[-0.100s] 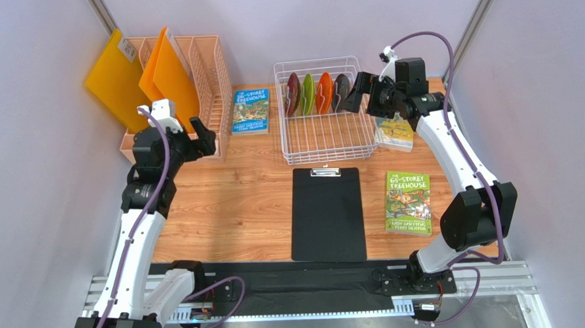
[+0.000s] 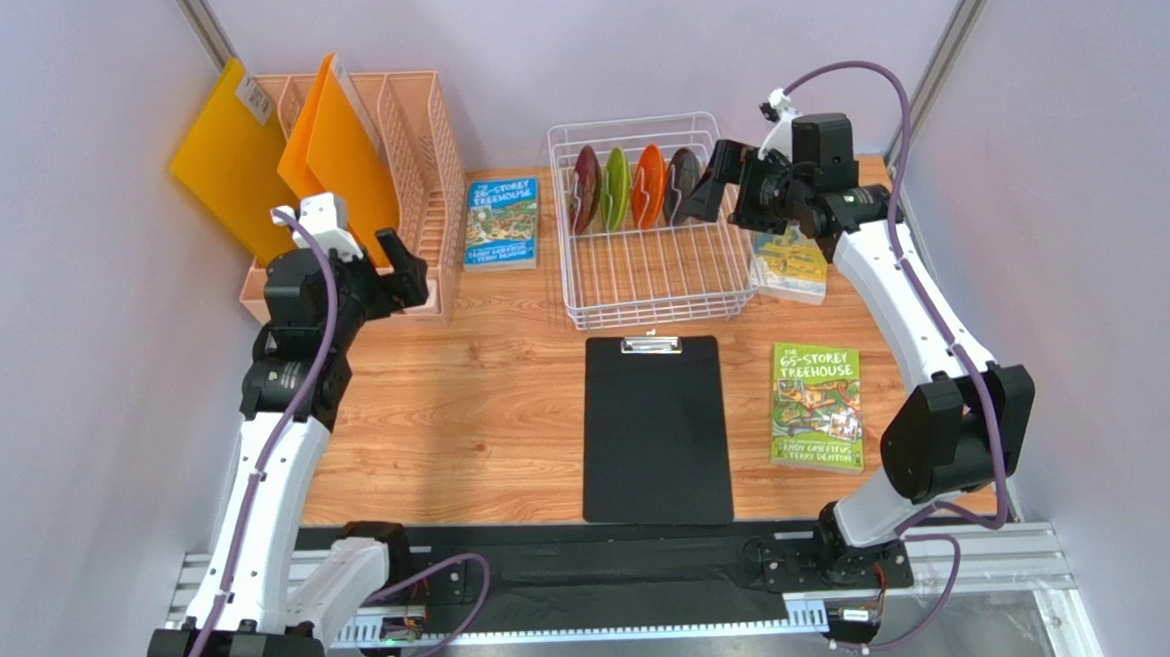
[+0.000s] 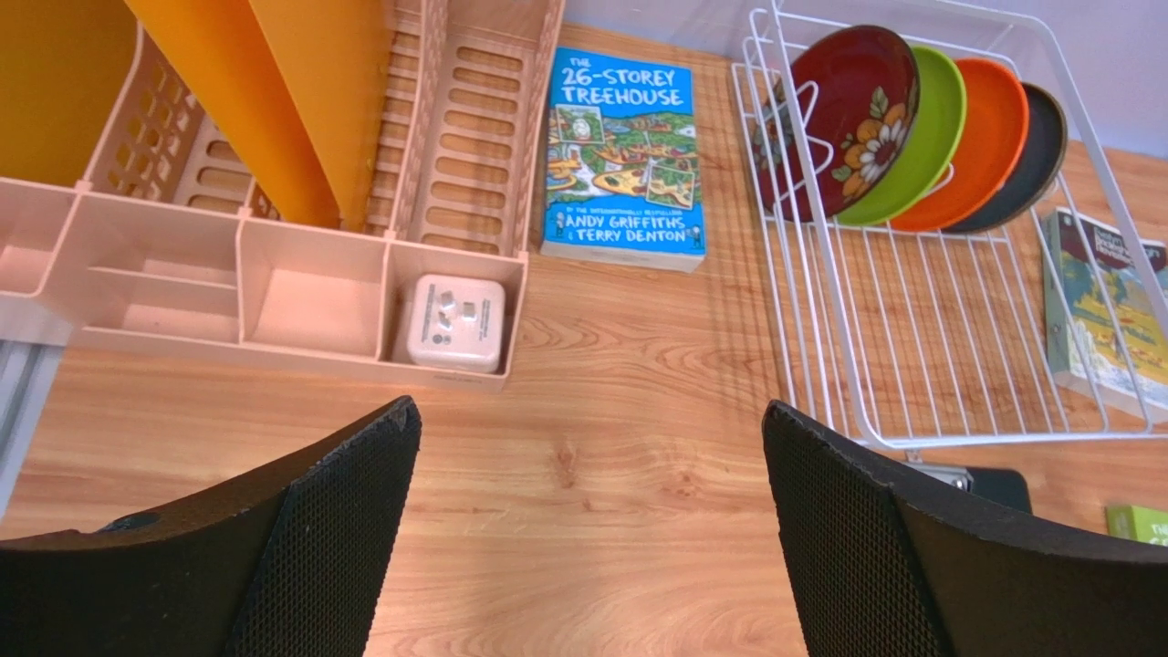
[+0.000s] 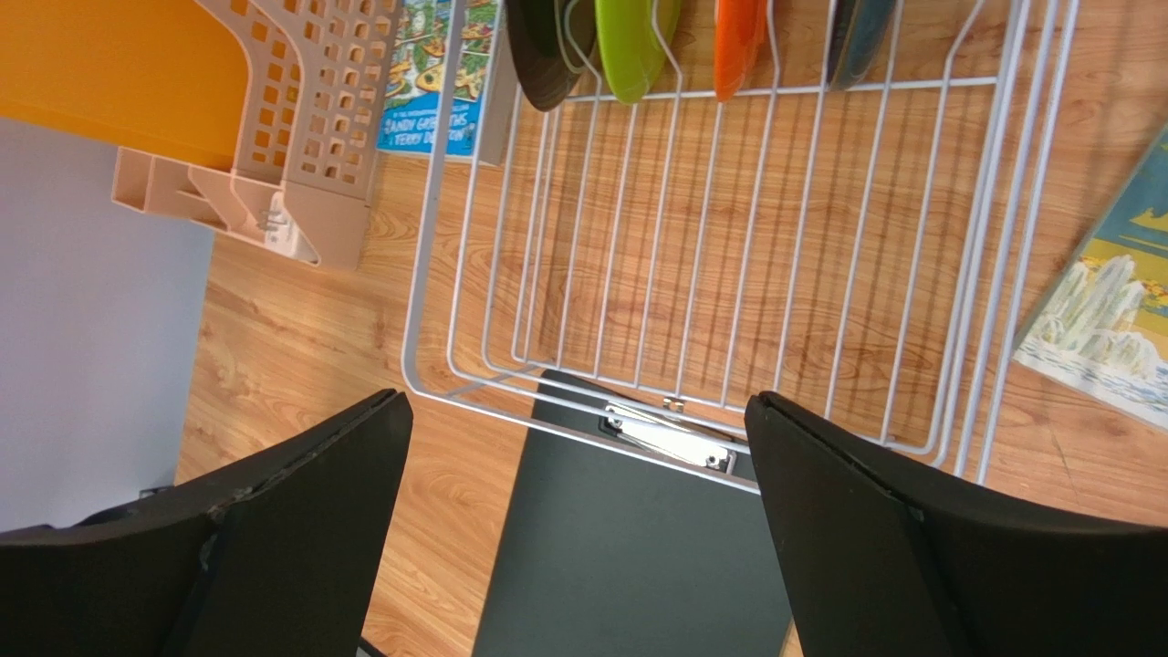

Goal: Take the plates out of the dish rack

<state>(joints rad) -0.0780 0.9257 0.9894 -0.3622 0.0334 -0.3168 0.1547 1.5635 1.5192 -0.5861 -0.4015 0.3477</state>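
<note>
Four plates stand on edge in a row at the back of the white wire dish rack (image 2: 560,255): dark red floral (image 2: 587,189), lime green (image 2: 617,189), orange (image 2: 649,186) and dark grey-teal (image 2: 682,184). My right gripper (image 2: 713,182) hovers open just right of the grey-teal plate, holding nothing. In the right wrist view the right gripper (image 4: 579,403) looks down over the rack (image 4: 439,205), with the plates' lower edges (image 4: 634,41) at the top. My left gripper (image 2: 408,273) is open over bare wood, left of the rack. Its wrist view shows the left gripper (image 3: 590,411), the rack (image 3: 823,342) and the floral plate (image 3: 850,117).
A peach mesh file holder (image 2: 424,142) with orange folders (image 2: 341,154) stands at the back left. A blue book (image 2: 501,220) lies beside the rack. A black clipboard (image 2: 654,427) lies in front of it. A green book (image 2: 816,404) and another book (image 2: 791,265) lie on the right.
Both arms have shifted only very slightly. The plates and the rack have not moved.
</note>
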